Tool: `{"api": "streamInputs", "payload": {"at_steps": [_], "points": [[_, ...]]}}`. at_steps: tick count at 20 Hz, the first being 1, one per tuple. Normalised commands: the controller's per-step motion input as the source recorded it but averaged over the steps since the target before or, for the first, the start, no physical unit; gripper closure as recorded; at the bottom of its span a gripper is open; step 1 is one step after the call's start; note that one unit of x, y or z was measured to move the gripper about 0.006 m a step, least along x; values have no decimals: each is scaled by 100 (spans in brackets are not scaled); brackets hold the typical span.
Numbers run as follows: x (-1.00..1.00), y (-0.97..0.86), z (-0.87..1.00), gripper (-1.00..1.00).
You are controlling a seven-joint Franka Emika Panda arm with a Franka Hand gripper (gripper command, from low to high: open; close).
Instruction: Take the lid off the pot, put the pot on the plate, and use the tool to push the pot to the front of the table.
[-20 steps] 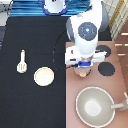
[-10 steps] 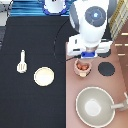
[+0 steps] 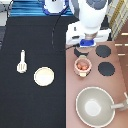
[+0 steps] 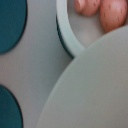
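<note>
Gripper: hanging above the stove, just toward the exterior view's top from the pot, clear of the pot's rim; blue block showing on the hand.
Gripper state: open or closed not to be told from the exterior view.
Pot: small, pink, upright on the stove panel near its edge toward the table; uncovered, with the inside open to view.
Pot contents: reddish-orange pieces, plainly seen from above and again in the wrist view.
Lid: off the pot; seen in the wrist view as a broad pale disc close to the camera, overlapping part of the pot's rim; held by the gripper.
Plate: cream, round, bare, flat on the table, well to the exterior view's left of the pot and slightly toward the bottom; apart from the pot.
Tool: cream spatula lying flat on the table, farther to the exterior view's left of the pot than the plate, handle toward the top, head toward the bottom; untouched by the gripper.
Table: black surface, to the exterior view's left of the pot.
Stove panel: pinkish-brown, under the pot.
Burners: black discs, to the exterior view's right of the pot and toward the top from it.
Sink basin: large, grey-beige, toward the exterior view's bottom from the pot, faucet reaching over its rim from the right; not touching the pot.
</note>
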Motion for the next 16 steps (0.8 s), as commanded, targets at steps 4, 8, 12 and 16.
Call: {"api": "streamInputs", "payload": {"at_steps": [4,8,12,16], "points": [[-88,-2,-68,100],[-32,9,-72,100],[-2,12,-63,100],[-5,9,-61,100]]}}
